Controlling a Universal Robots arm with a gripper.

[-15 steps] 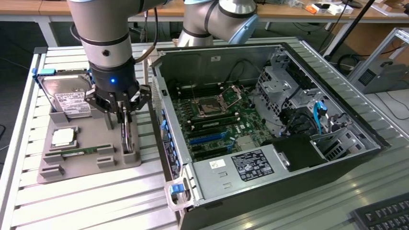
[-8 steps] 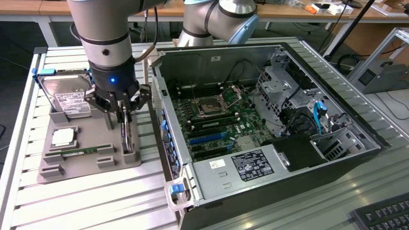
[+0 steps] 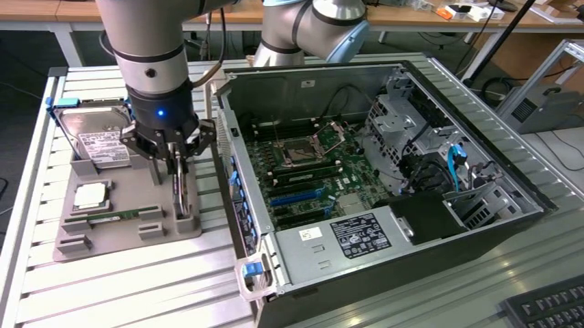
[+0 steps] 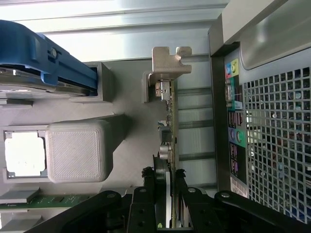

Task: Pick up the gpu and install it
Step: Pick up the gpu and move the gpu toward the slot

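Thin green graphics card (image 4: 171,114) with silver metal end bracket stands on edge in the grey tray (image 3: 119,236), pinched by my pincer (image 4: 168,174).

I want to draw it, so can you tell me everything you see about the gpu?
The gpu is a thin flat card standing on its edge in a slot of the gray tray, next to the open case. Seen edge-on, it shows a green board with a silver metal bracket at one end. The tool is closed on it, one finger on each side. It is not lifted out yet.
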